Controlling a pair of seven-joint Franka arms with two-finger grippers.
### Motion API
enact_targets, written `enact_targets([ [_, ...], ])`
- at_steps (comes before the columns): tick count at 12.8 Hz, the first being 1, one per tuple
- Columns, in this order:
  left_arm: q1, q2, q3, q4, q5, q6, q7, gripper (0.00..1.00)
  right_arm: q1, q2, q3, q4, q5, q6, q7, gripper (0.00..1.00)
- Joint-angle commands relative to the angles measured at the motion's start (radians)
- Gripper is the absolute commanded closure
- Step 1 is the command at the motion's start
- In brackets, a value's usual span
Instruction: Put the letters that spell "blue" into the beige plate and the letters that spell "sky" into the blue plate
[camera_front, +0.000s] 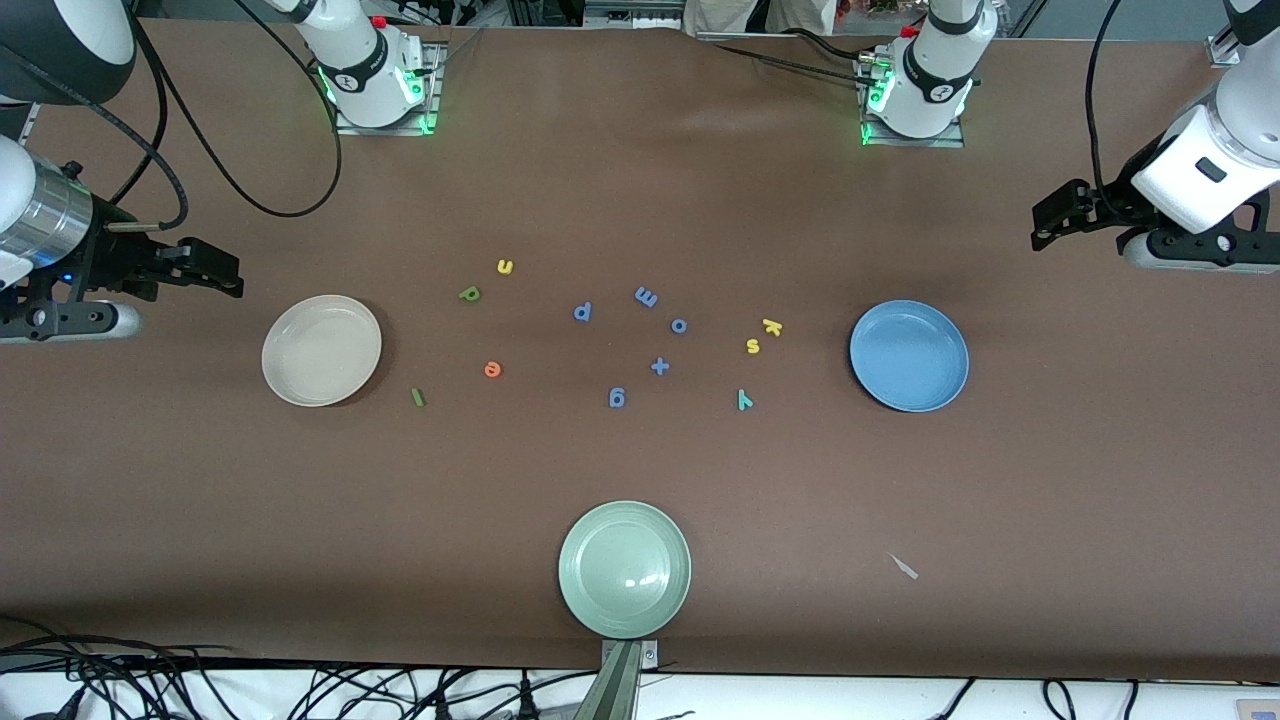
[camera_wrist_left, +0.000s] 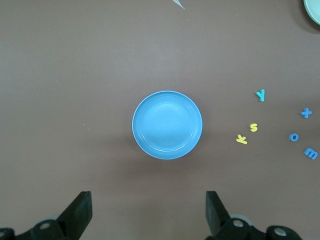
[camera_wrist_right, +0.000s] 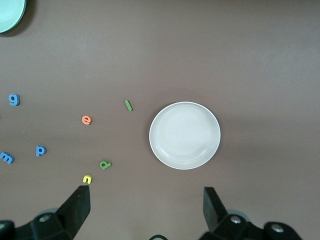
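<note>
The beige plate (camera_front: 321, 350) (camera_wrist_right: 185, 135) lies empty toward the right arm's end. Beside it on the table are the green b (camera_front: 469, 293) (camera_wrist_right: 105, 164), yellow u (camera_front: 505, 266) (camera_wrist_right: 87, 178), orange e (camera_front: 492, 369) (camera_wrist_right: 87, 119) and dark green l (camera_front: 418, 397) (camera_wrist_right: 128, 105). The blue plate (camera_front: 909, 355) (camera_wrist_left: 167, 125) lies empty toward the left arm's end, with yellow k (camera_front: 772, 327) (camera_wrist_left: 241, 139), yellow s (camera_front: 753, 346) (camera_wrist_left: 254, 127) and teal y (camera_front: 744, 400) (camera_wrist_left: 260, 94) beside it. My right gripper (camera_front: 222, 272) (camera_wrist_right: 146, 207) hangs open and empty beside the beige plate. My left gripper (camera_front: 1048, 225) (camera_wrist_left: 148, 210) hangs open and empty beside the blue plate.
Several small blue letters (camera_front: 646, 296) lie scattered at the table's middle between the two groups. A pale green plate (camera_front: 625, 568) sits near the front edge. A small grey scrap (camera_front: 904, 567) lies nearer the camera than the blue plate.
</note>
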Motion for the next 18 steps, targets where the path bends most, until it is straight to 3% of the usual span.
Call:
enact_targets([
  [1, -0.001, -0.008, -0.001, 0.013, -0.004, -0.020, 0.024, 0.00, 0.001, -0.002, -0.001, 0.004, -0.007, 0.001, -0.013, 0.00],
  [11, -0.001, -0.006, -0.001, 0.013, -0.004, -0.020, 0.024, 0.00, 0.007, 0.000, 0.001, -0.024, 0.001, 0.009, -0.012, 0.00],
  [18, -0.003, -0.008, -0.001, 0.012, -0.004, -0.020, 0.024, 0.00, 0.036, -0.006, 0.080, -0.266, 0.010, 0.257, 0.141, 0.00],
])
